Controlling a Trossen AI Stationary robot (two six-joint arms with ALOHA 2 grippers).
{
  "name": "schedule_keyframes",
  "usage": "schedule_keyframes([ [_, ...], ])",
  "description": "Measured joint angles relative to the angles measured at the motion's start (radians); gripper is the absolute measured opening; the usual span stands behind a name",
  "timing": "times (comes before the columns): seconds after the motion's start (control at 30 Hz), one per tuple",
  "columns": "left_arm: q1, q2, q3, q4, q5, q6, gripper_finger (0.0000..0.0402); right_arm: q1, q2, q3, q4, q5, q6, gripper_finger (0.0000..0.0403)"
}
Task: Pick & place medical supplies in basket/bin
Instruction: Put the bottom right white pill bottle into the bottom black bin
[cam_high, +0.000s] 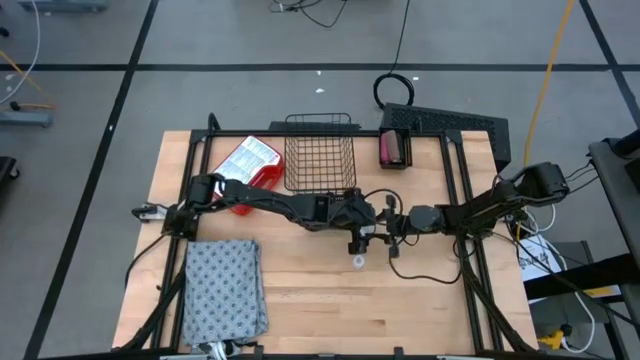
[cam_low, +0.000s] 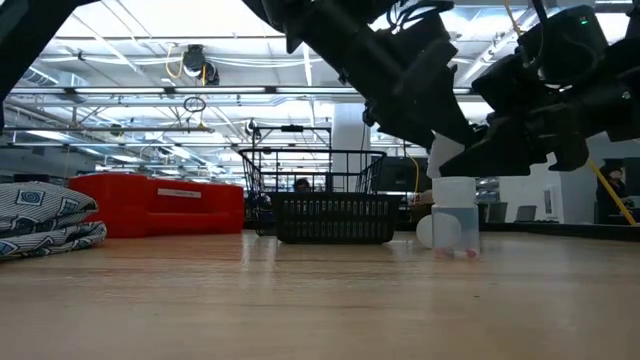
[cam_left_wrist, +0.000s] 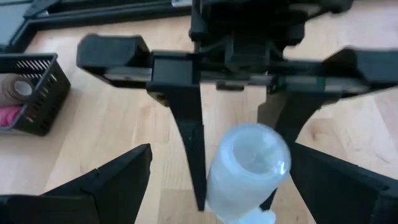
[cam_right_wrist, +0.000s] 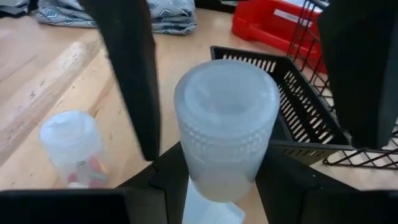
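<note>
A translucent white vial (cam_right_wrist: 227, 118) with a ribbed cap is held clear of the table at its middle. My right gripper (cam_high: 385, 225) is shut on it. My left gripper (cam_high: 357, 233) faces it, open, with its fingers (cam_right_wrist: 127, 74) standing on either side of the cap end; I see no touch. A second vial (cam_high: 358, 262) stands upright on the wood just below them. The black wire basket (cam_high: 320, 165) sits at the far edge. The grey patterned cloth (cam_high: 222, 290) lies folded at the near left. A brown roll (cam_left_wrist: 15, 90) and a pink roll (cam_left_wrist: 9, 115) lie in a small black bin (cam_high: 393, 148). My right gripper pinches the vial's lower body, near its base (cam_right_wrist: 217, 180), between its two fingers (cam_left_wrist: 189, 143). It comes about level from the table's right. The vial is lifted clear, and its cap (cam_left_wrist: 252, 155) points toward my left gripper.
A red bin (cam_high: 250, 165) with a white and red package stands left of the basket. A black box (cam_high: 445, 125) and cables lie at the far right. Bare wood stretches along the near edge right of the cloth.
</note>
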Motion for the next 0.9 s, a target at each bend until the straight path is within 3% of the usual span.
schedule_keyframes([
  [0.23, 0.000, 0.000, 0.000, 0.007, 0.059, -0.005, 0.0362, 0.000, 0.000, 0.000, -0.005, 0.000, -0.001, 0.0143],
  [0.63, -0.002, 0.000, 0.000, 0.018, 0.063, -0.038, 0.0207, 0.000, 0.000, 0.000, -0.027, 0.001, 0.001, 0.0144],
  [0.9, -0.001, 0.000, 0.000, 0.014, 0.064, -0.035, 0.0161, 0.000, 0.000, 0.000, -0.024, 0.001, 0.003, 0.0144],
])
